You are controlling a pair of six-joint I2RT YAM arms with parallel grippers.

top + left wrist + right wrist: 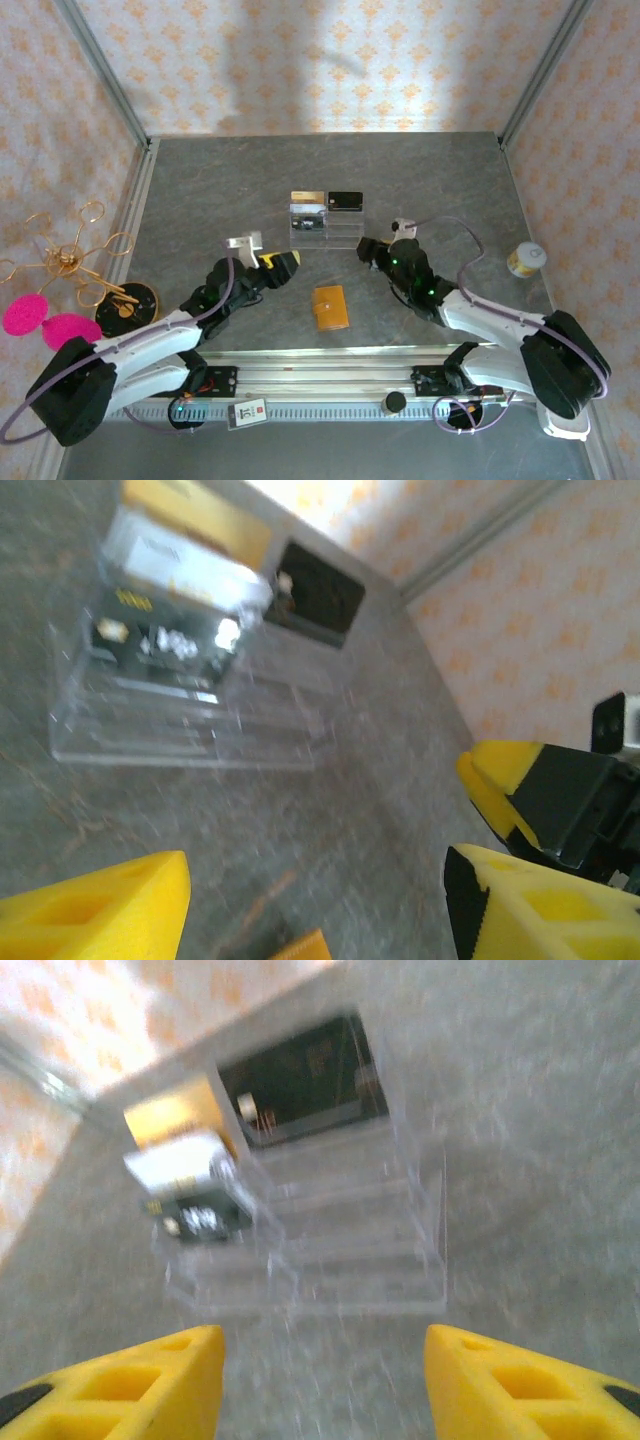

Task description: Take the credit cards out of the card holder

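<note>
The tan-orange card holder (pixel 330 308) lies closed on the grey table, near the front and between my two arms; one corner of it (pixel 300 948) shows in the left wrist view. Credit cards sit on a clear acrylic stand (pixel 325 228) behind it: a gold one (pixel 306 197), a black one (pixel 345 201), a silver-white one (pixel 308 212) and a dark one (pixel 308 224). My left gripper (pixel 283 262) hangs open and empty just left of the stand's front (pixel 315 910). My right gripper (pixel 368 250) is open and empty, facing the stand (pixel 330 1250) from the right (pixel 320 1380).
A gold wire rack with pink discs (pixel 60 290) and a black round dish (pixel 128 303) stand at the left edge. A small white and yellow jar (pixel 525 259) sits at the right. Papered walls close in the table on three sides.
</note>
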